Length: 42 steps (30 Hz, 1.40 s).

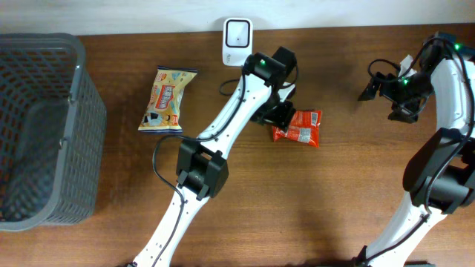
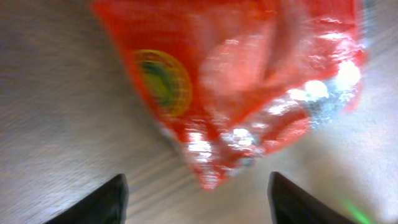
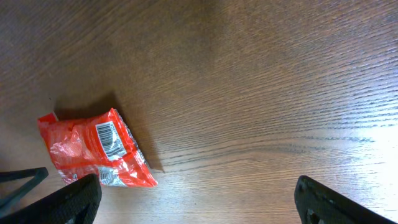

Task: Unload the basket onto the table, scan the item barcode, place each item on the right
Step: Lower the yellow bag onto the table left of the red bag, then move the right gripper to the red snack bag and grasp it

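Left end effector (image 2: 198, 200) and right end effector (image 3: 199, 202): stand with jaws apart, grip nothing.

Basket (image 1: 82, 111): sits at the left end of the table (image 1: 312, 200), well apart from both arms. Probably serves as the drop place for scanned goods.

Yellow pack (image 1: 167, 99): lies flat just right of the basket, untouched. Looks to be waiting its turn.

Scanner (image 1: 237, 33): stands at the back edge, window showing from above. Needs a barcode turned toward that window.

Left arm: reaches from the near edge up past the scanner, then bends down, so hangs the left end effector right over the red pack (image 1: 300, 127).

Left wrist view: shows both fingertips (image 2: 115, 199) spread wide, with the red pack on the wood ahead of them and not between them. Blurs too much to tell whether touching or just clear.

Red pack: rests flat just right of the scanner, barcode (image 3: 107, 135) facing up, plain from the right wrist. Suits finding the code and does not suit reading it, so calls for a lift and a tilt toward the window.

Judged: no grasp made yet, no scan done yet.

Handling: looks like crinkly foil, probably light. Is apt to slide or fold under a pinch, so is best taken by an edge that leaves the barcode bare.

Right end effector: hovers at the right, well apart from the red pack. Looks down on it and keeps out of the left arm's way.
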Each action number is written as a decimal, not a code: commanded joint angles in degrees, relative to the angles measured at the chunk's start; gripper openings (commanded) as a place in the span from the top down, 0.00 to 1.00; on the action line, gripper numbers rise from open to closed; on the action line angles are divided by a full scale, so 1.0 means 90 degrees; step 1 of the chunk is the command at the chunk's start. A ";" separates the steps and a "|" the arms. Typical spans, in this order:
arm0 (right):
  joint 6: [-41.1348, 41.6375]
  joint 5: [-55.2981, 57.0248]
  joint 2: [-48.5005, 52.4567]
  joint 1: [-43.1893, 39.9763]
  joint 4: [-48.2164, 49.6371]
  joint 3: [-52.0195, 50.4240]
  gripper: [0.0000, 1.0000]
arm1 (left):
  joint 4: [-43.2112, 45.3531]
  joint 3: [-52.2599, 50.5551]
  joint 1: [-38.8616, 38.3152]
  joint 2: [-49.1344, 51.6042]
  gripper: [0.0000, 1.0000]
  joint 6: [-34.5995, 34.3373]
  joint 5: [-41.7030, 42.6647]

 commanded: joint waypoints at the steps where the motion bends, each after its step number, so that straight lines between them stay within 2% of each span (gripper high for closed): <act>1: 0.0027 0.0032 -0.0061 0.0029 0.0002 0.0049 0.01 | -0.0272 0.0112 0.0559 -0.0503 0.37 0.0029 -0.0920; 3: 0.0029 0.0034 -0.0061 0.0029 0.0002 0.0049 0.01 | -0.0340 0.0114 0.1073 -0.1054 0.36 0.0027 -0.1166; 4: 0.0029 0.0032 -0.0061 0.0029 0.0002 0.0049 0.01 | -0.0311 0.0114 0.1273 -0.1270 0.31 0.0024 -0.1421; 5: 0.0029 0.0032 -0.0061 0.0029 0.0002 0.0049 0.01 | -0.0291 0.0114 0.1474 -0.1452 0.13 0.0027 -0.1515; 6: 0.0027 0.0034 -0.0061 0.0029 0.0002 0.0049 0.01 | -0.0304 0.0114 0.1795 -0.1634 0.00 0.0027 -0.1511; 9: 0.0029 0.0032 -0.0061 0.0029 0.0002 0.0049 0.01 | -0.0347 0.0109 0.2348 -0.1661 0.01 0.0027 -0.1511; 14: 0.0051 -0.0141 -0.0061 0.0029 0.0755 0.0051 0.01 | -0.0345 0.0109 0.2397 -0.1661 0.01 0.0027 -0.1513; 15: 0.0049 -0.0474 -0.0061 0.0044 0.0612 0.0046 0.01 | -0.0345 0.0109 0.2380 -0.1661 0.01 0.0027 -0.1513; 16: -0.0117 -0.0896 -0.0061 0.0119 0.0612 0.0012 0.01 | -0.0345 0.0109 0.2378 -0.1661 0.01 0.0027 -0.1513; 17: -0.0809 -0.1236 -0.0061 0.0296 0.0561 -0.0070 0.01 | -0.0345 0.0109 0.2380 -0.1661 0.01 0.0027 -0.1511; 18: -0.1328 -0.1078 -0.0061 0.0670 0.0617 -0.0321 0.01 | -0.0345 0.0109 0.2380 -0.1661 0.01 0.0027 -0.1511; 21: -0.1219 0.0741 -0.0061 0.1498 0.1430 -0.1404 0.01 | -0.0345 0.0109 0.2373 -0.1661 0.01 0.0027 -0.1511; 23: -0.1222 0.0189 -0.0061 0.1860 0.2533 -0.2431 0.01 | -0.0345 0.0109 0.2375 -0.1661 0.01 0.0027 -0.1511; 26: -0.1222 -0.0651 -0.0061 0.2047 0.3286 -0.3041 0.01 | -0.0345 0.0109 0.2375 -0.1661 0.01 0.0027 -0.1511; 27: -0.1222 -0.0991 -0.0061 0.2074 0.3395 -0.3101 0.05 | -0.0345 0.0109 0.2373 -0.1661 0.01 0.0027 -0.1511; 29: -0.1219 -0.1195 -0.0061 0.2091 0.3407 -0.3101 0.50 | -0.0345 0.0109 0.2375 -0.1661 0.01 0.0027 -0.1511; 30: -0.1219 -0.1195 -0.0061 0.2076 0.3359 -0.3099 0.67 | -0.0345 0.0109 0.2375 -0.1661 0.01 0.0027 -0.1513; 31: -0.1219 -0.1192 -0.0066 0.2042 0.3252 -0.3060 0.89 | -0.0345 0.0109 0.2375 -0.1661 0.01 0.0027 -0.1511; 32: -0.1217 -0.1190 -0.0070 0.1984 0.2977 -0.2883 0.96 | -0.0345 0.0109 0.2375 -0.1661 0.01 0.0027 -0.1511; 34: -0.1219 -0.1020 -0.0075 0.1889 0.2067 -0.2140 0.96 | -0.0345 0.0109 0.2375 -0.1661 0.01 0.0027 -0.1513; 36: -0.1022 0.0474 -0.0078 0.1889 0.0420 -0.0478 0.96 | -0.0345 0.0109 0.2375 -0.1661 0.01 0.0027 -0.1513; 38: 0.0100 0.2441 -0.0078 0.1994 -0.0544 0.0556 0.96 | -0.0345 0.0109 0.2375 -0.1661 0.01 0.0027 -0.1513; 39: 0.1093 0.3723 -0.0078 0.2086 -0.1137 0.0988 0.96 | -0.0345 0.0109 0.2375 -0.1661 0.01 0.0027 -0.1511; 42: 0.2625 0.5408 -0.0073 0.2497 -0.1724 0.1192 0.96 | -0.0345 0.0109 0.2375 -0.1661 0.01 0.0027 -0.1511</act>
